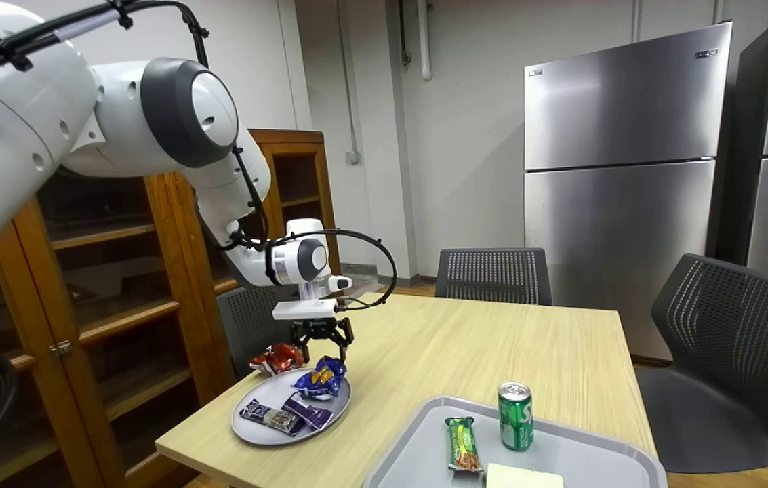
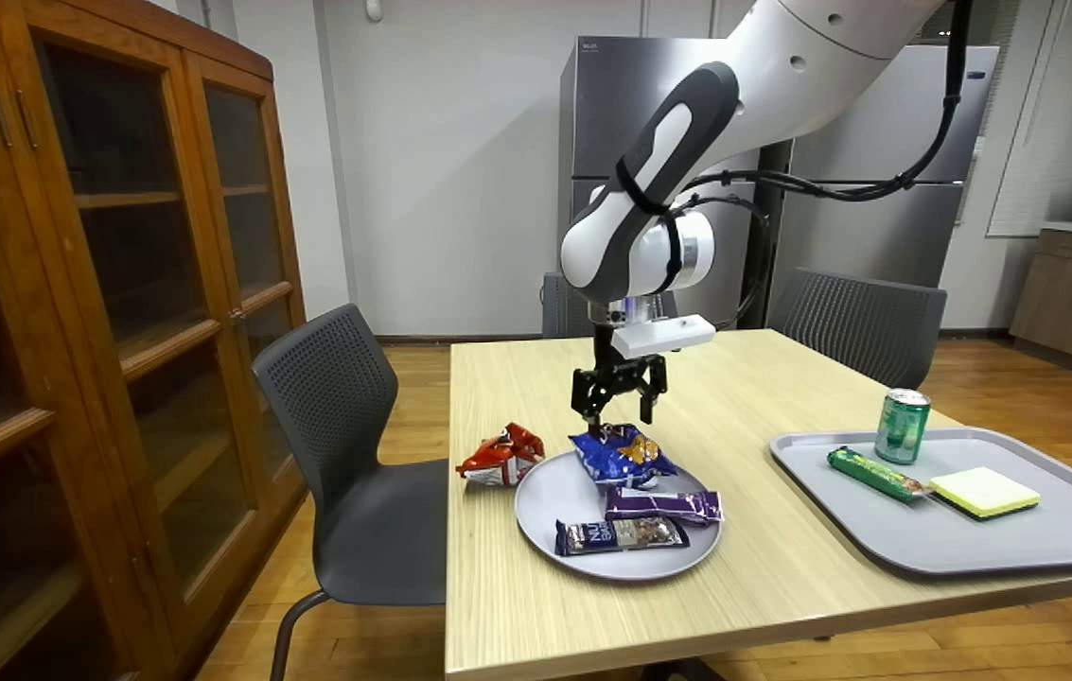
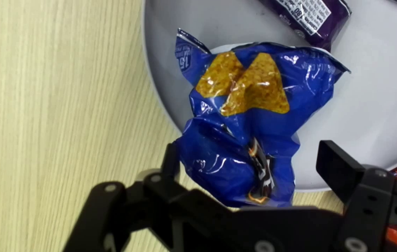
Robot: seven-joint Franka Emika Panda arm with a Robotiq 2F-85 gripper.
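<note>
Pale wooden table (image 2: 734, 407), white arm (image 1: 126, 115) arching over, end effector (image 2: 619, 418) pointing down, spread wide at blue chip bag (image 3: 251, 126)

In an exterior view, an off-white wall (image 2: 431, 189) stood at 11 o'clock and a wooden cabinet (image 2: 157, 355) with glazed doors at 9 o'clock. Metallic refrigerators (image 2: 630, 104) occupied 12 to 2 o'clock; a slatted blind (image 2: 1032, 161) hung at 2 o'clock, and a low wood-fronted unit (image 2: 1070, 298) stood at 3 o'clock. Dark-gray chairs (image 2: 346, 454) surrounded the pale wood-grain bench (image 2: 753, 511). The floor (image 2: 417, 388) was wood strip. In an exterior view, a white pipe (image 1: 423, 41) descended at 12 o'clock and a diffuse shadow (image 1: 492, 203) fell at 2 o'clock.
</note>
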